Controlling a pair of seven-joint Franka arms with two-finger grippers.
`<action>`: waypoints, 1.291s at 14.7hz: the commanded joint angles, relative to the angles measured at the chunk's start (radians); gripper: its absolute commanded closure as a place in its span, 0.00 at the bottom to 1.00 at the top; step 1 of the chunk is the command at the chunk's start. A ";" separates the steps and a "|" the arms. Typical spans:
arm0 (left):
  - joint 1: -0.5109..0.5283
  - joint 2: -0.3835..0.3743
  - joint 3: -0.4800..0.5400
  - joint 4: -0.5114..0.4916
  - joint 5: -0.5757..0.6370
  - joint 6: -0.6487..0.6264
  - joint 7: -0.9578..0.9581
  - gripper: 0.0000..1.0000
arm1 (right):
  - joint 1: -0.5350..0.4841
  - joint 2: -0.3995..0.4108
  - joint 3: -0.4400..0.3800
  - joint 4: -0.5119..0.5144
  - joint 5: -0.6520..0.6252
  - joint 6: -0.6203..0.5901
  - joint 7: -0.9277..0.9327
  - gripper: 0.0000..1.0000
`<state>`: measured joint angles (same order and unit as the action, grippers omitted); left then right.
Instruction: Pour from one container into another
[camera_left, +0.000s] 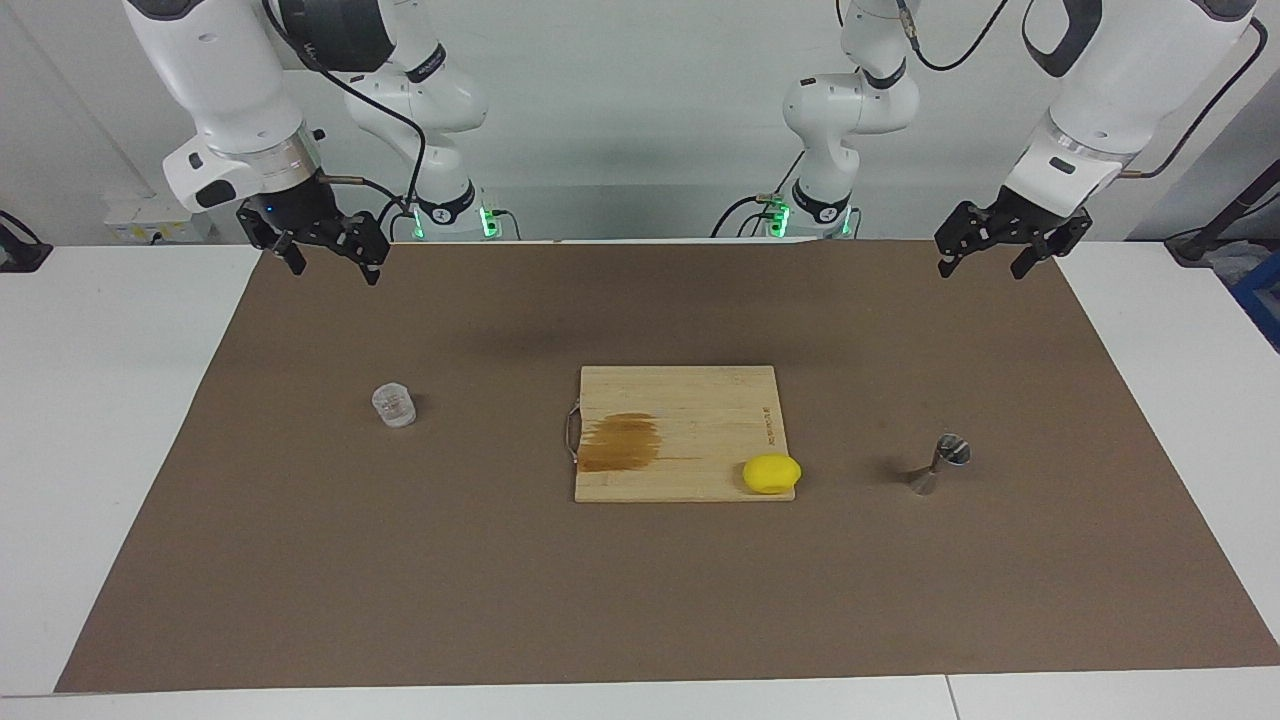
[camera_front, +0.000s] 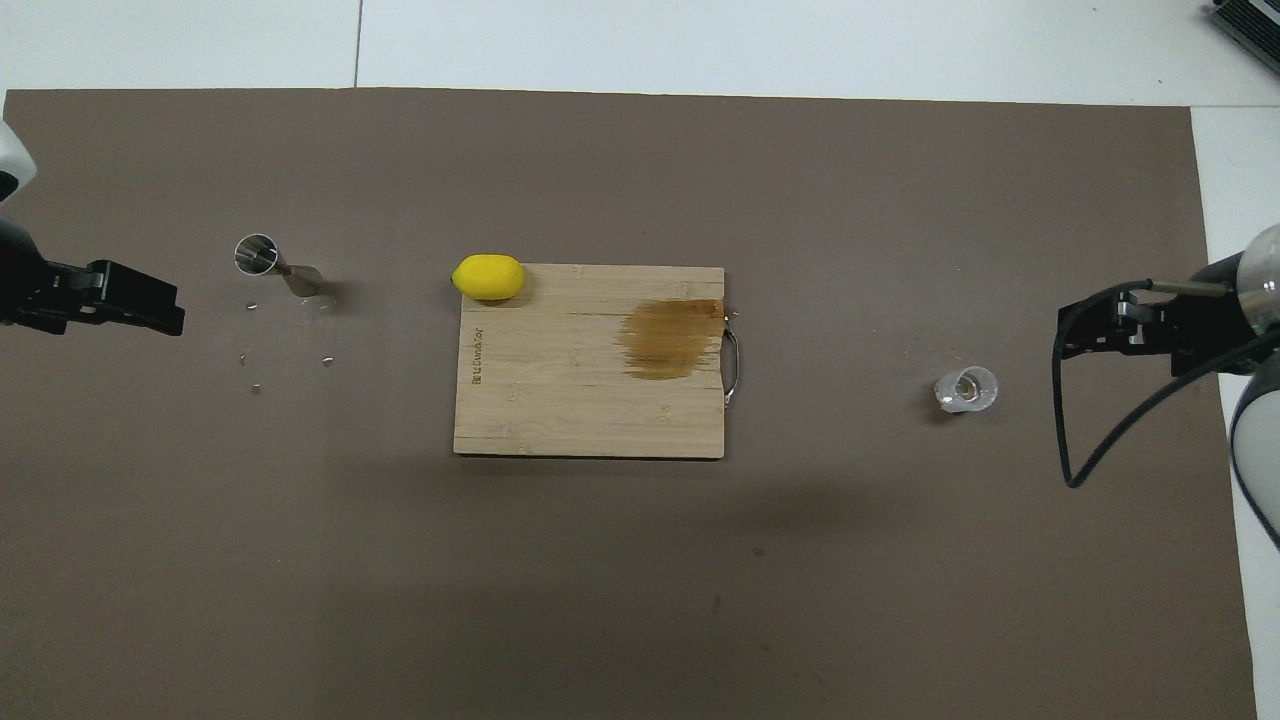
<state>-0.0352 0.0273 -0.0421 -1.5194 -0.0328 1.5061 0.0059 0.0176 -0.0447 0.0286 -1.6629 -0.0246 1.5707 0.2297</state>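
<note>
Clear ridged cup (camera_left: 394, 405) stands on brown mat (camera_left: 640, 600), toward right arm's end of table. Steel jigger (camera_left: 940, 464) stands toward left arm's end, well apart from cup; shiny, narrow waist, tippy.

Right gripper (camera_left: 325, 250) up over mat edge, fingers spread, holds nothing. Left gripper (camera_left: 995, 252) same, waits.

First step likely: right gripper grabs cup by ridged sides, lifts level, no spill.

Between them: bamboo cutting board (camera_left: 690, 400), brown stain, smooth yellow lemon (camera_left: 771, 473) on corner.

Cutting board (camera_left: 678, 432) (camera_front: 590, 362): centre of mat (camera_left: 640, 600) (camera_front: 640, 600). Lemon (camera_left: 771, 473) (camera_front: 488, 277): on the board's corner farthest from the robots, toward the left arm's end. Jigger (camera_left: 938, 465) (camera_front: 275, 265): on mat, near the left arm's edge. Cup (camera_left: 394, 405) (camera_front: 966, 389): on mat, toward the right arm's edge.
</note>
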 joint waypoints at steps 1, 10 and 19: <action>-0.003 -0.012 0.002 -0.001 -0.010 -0.014 0.009 0.00 | -0.010 -0.004 0.004 -0.008 0.003 0.006 -0.024 0.00; -0.009 -0.027 -0.001 -0.031 -0.010 -0.004 -0.001 0.00 | -0.010 -0.004 0.004 -0.008 0.003 0.006 -0.024 0.00; -0.049 -0.052 -0.004 -0.194 -0.015 0.138 -0.130 0.00 | -0.010 -0.004 0.004 -0.008 0.003 0.006 -0.024 0.00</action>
<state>-0.0671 -0.0153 -0.0545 -1.6762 -0.0349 1.6122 -0.0636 0.0176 -0.0447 0.0286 -1.6629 -0.0246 1.5707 0.2297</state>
